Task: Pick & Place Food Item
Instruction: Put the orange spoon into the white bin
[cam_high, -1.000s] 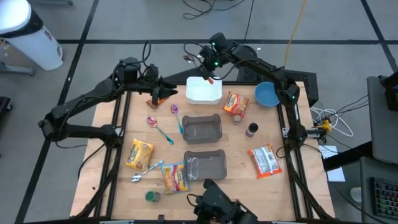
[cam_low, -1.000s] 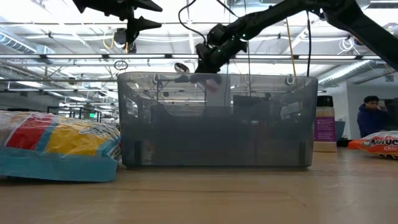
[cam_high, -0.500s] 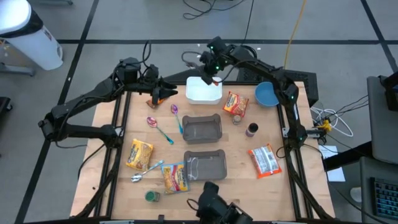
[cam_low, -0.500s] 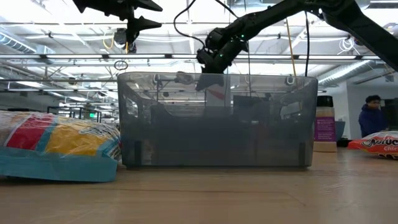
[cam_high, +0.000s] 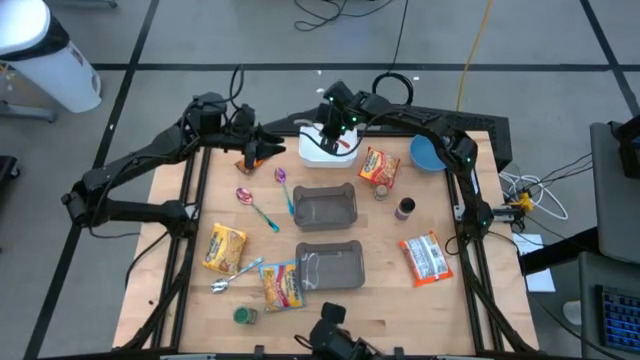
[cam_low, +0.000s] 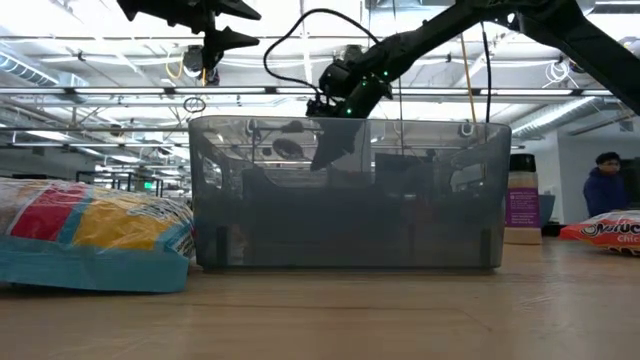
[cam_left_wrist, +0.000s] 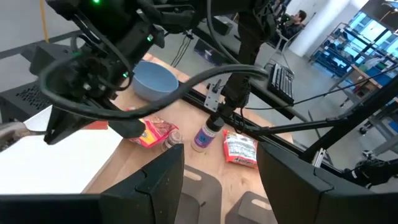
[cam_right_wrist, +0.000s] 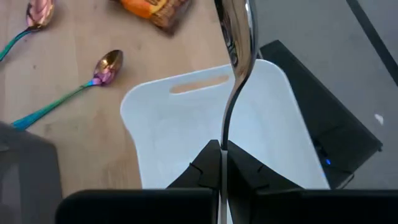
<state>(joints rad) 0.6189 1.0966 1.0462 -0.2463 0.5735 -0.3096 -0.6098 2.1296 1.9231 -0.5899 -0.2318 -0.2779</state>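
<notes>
While our right tool, clamped on a silver metal spoon, hung above the white plastic bin at upper centre, we judged lowering and release came next; the left tool waited, partly open.

Right gripper hides part of the white bin in high view. Spoon bowl cut off in right wrist view. Left gripper fingers partly open. Packet cut off. Low view: bin blocks the table behind.
</notes>
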